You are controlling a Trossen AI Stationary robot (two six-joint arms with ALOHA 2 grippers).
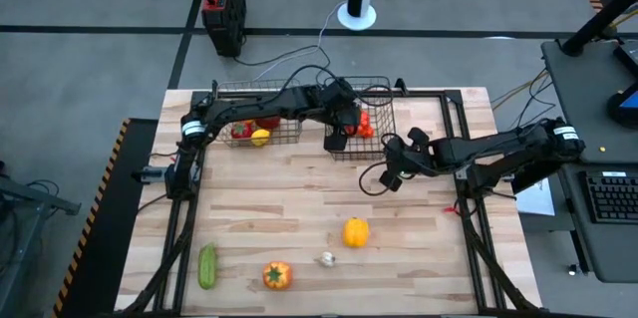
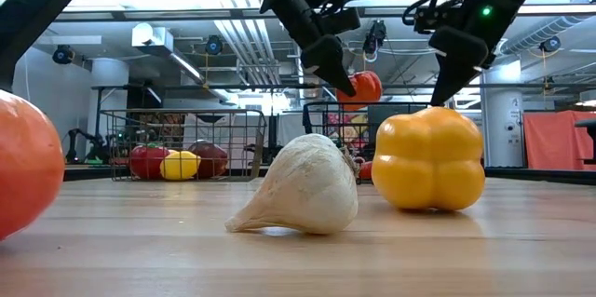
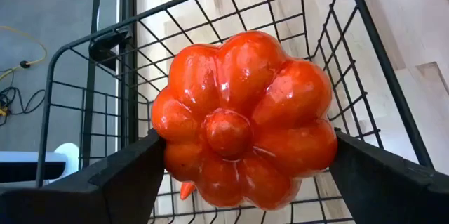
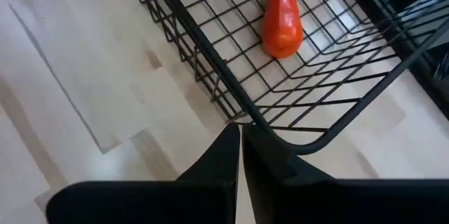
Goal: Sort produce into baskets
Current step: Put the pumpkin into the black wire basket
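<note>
Between my left gripper's (image 3: 242, 164) two fingers sits a lobed red tomato (image 3: 245, 115), clamped from both sides and hanging above the right-hand basket (image 1: 361, 119). Under it, through the mesh, I can see a long red pepper lying on that basket's floor. My right gripper (image 4: 238, 157) has its fingers pressed together on nothing, tips just outside the same basket's near corner, above the wooden table (image 1: 299, 198).

Over in the left-hand basket (image 1: 254, 114) I make out a lemon (image 1: 260, 138) with red pieces either side of it. Well apart from both baskets, toward the table's near edge, lie a yellow pepper (image 1: 356, 231), a white garlic (image 1: 326, 259) just beside it, an orange-red tomato (image 1: 277, 275) and a green cucumber (image 1: 207, 265).
</note>
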